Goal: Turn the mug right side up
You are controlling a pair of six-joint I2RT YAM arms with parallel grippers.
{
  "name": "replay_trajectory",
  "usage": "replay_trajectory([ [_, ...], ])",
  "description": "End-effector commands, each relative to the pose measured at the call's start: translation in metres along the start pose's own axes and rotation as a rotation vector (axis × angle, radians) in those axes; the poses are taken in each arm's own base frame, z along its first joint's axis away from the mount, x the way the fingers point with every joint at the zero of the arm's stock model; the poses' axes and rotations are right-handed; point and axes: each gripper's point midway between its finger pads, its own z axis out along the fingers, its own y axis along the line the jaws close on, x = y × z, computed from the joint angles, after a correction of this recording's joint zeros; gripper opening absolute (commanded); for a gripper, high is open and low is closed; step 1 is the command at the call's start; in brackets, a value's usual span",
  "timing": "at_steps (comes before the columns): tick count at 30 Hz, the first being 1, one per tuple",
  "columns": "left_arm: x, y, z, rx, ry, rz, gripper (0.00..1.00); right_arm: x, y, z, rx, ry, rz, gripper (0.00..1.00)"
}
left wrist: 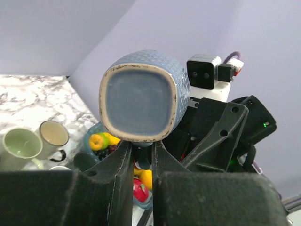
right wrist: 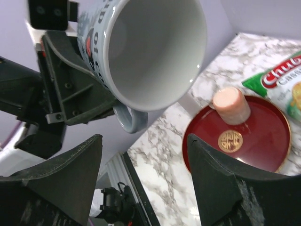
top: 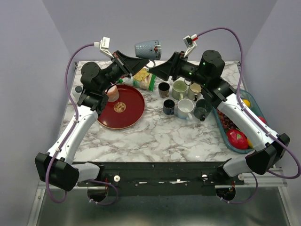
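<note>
The blue patterned mug (top: 147, 49) hangs in the air above the back of the table, lying on its side. My left gripper (top: 142, 60) is shut on its handle (left wrist: 141, 157). In the left wrist view the mug's flat base (left wrist: 138, 101) faces the camera. In the right wrist view its white open mouth (right wrist: 150, 52) faces the camera, with the handle (right wrist: 129, 117) underneath. My right gripper (top: 154, 70) is open and empty, just below and to the right of the mug's mouth. Its fingers (right wrist: 75, 165) stand wide apart and do not touch the mug.
A red round tray (top: 136, 110) with a pink cup (top: 113, 92) lies at the left. A snack bag (top: 144, 78) lies behind it. Several upright mugs (top: 181, 89) stand mid-right. A blue bowl (top: 225, 126) of fruit sits at the right edge.
</note>
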Motion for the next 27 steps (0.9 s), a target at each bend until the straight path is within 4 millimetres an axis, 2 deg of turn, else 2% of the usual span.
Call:
replay_trajectory([
  [1,-0.009,-0.04,0.001,0.158,-0.024,0.019,0.0,-0.02,0.033,-0.003,-0.158,-0.063,-0.018,0.78],
  [7,-0.005,-0.046,-0.001,0.178,-0.017,0.019,0.0,-0.026,0.047,-0.003,-0.238,-0.086,-0.003,0.69],
  [16,-0.003,-0.048,-0.003,0.188,-0.021,0.014,0.0,-0.025,0.05,0.001,-0.271,-0.075,0.027,0.4],
  [21,0.003,-0.048,-0.004,0.196,0.0,0.015,0.0,-0.025,0.049,0.004,-0.273,-0.077,0.041,0.39],
  [24,0.008,-0.049,-0.005,0.213,0.015,0.014,0.0,-0.026,0.051,0.004,-0.282,-0.082,0.044,0.47],
  [27,0.011,-0.051,-0.007,0.226,0.016,0.014,0.0,-0.025,0.048,0.005,-0.277,-0.081,0.057,0.46],
])
